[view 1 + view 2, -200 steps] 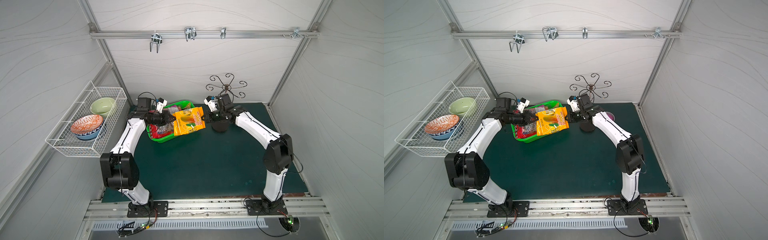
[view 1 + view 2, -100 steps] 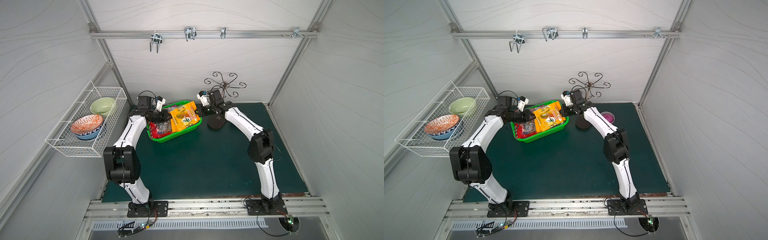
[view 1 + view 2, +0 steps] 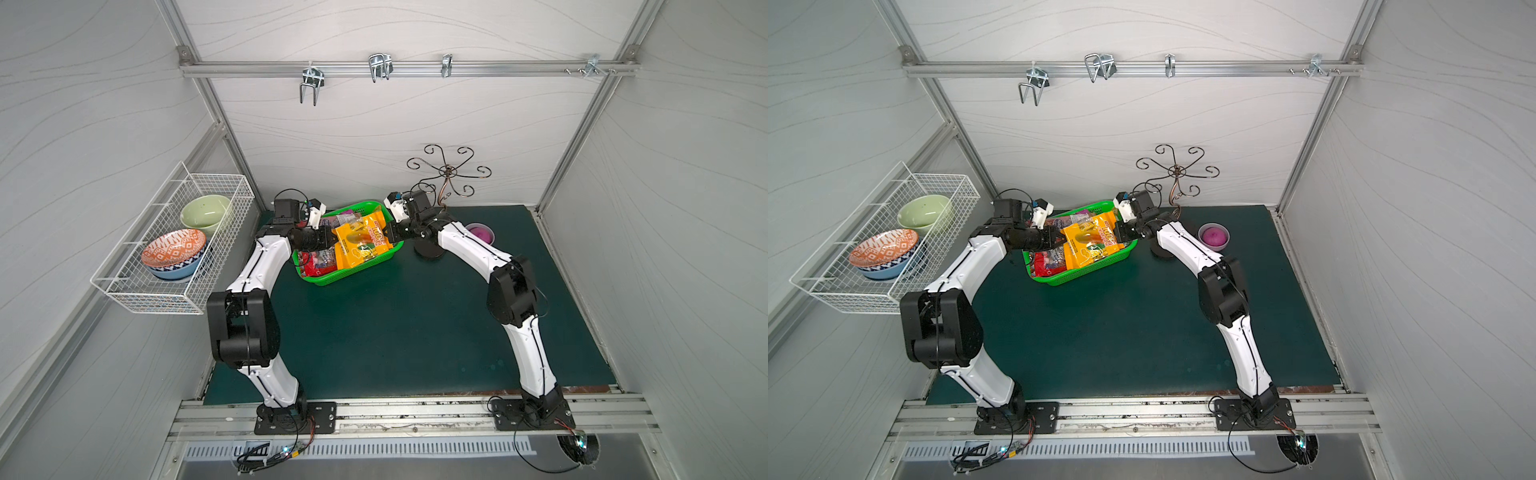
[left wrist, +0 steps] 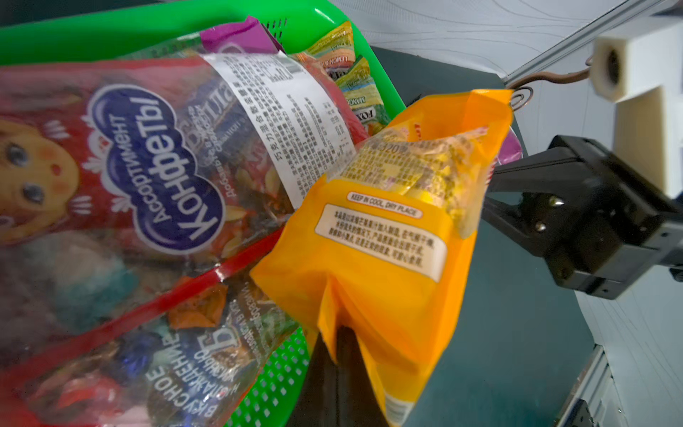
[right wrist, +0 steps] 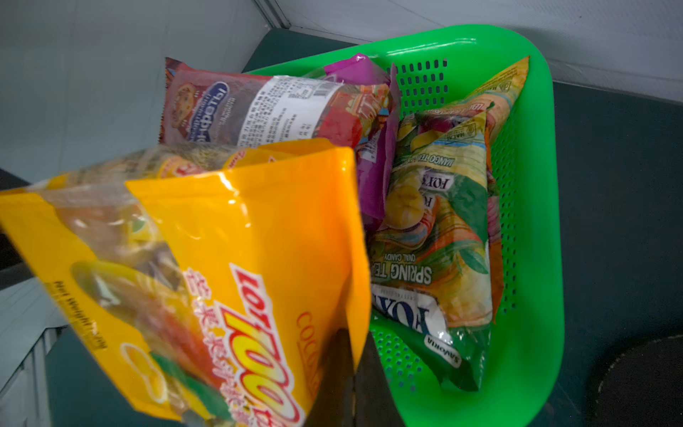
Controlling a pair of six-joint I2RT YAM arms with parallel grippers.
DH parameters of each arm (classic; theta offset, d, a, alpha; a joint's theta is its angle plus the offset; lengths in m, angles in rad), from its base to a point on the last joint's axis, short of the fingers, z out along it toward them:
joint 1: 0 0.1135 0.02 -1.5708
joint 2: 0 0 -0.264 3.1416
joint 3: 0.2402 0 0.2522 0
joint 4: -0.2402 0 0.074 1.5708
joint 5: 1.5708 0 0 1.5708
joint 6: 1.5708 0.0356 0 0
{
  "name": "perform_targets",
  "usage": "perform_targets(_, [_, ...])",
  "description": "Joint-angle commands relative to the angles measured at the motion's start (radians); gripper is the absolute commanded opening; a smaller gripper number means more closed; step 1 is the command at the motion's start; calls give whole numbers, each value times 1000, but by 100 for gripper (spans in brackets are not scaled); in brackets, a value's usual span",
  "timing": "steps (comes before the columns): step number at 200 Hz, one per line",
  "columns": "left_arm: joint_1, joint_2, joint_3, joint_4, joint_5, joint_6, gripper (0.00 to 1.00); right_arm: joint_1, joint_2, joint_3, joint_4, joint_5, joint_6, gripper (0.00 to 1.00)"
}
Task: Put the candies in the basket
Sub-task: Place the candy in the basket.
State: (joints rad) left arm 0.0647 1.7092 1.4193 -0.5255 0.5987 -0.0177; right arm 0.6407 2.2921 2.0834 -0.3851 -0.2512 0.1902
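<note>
Over the green basket (image 3: 328,281), the left gripper (image 3: 330,242) and right gripper (image 3: 389,235) each pinch an opposite edge of the yellow-orange candy bag (image 3: 360,245), holding it stretched above the other candy bags (image 5: 436,236) lying inside. Judging by this, the final bag is being placed; the next move calls for both jaws to let go together so it settles within the rim.
</note>
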Motion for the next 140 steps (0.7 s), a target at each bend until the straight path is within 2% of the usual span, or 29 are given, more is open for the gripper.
perform_targets(1, [4, 19, 26, 36, -50, 41, 0, 1, 58, 59, 58, 54, -32, 0])
perform_targets(40, [6, 70, 27, 54, -138, 89, 0, 13, 155, 144, 31, 96, -40, 0])
perform_targets(80, [33, 120, 25, 72, -208, 84, 0, 10, 212, 188, 21, 145, -33, 0])
perform_targets(140, [60, 162, 61, 60, -226, 88, 0, 3, 231, 208, 9, 128, -22, 0])
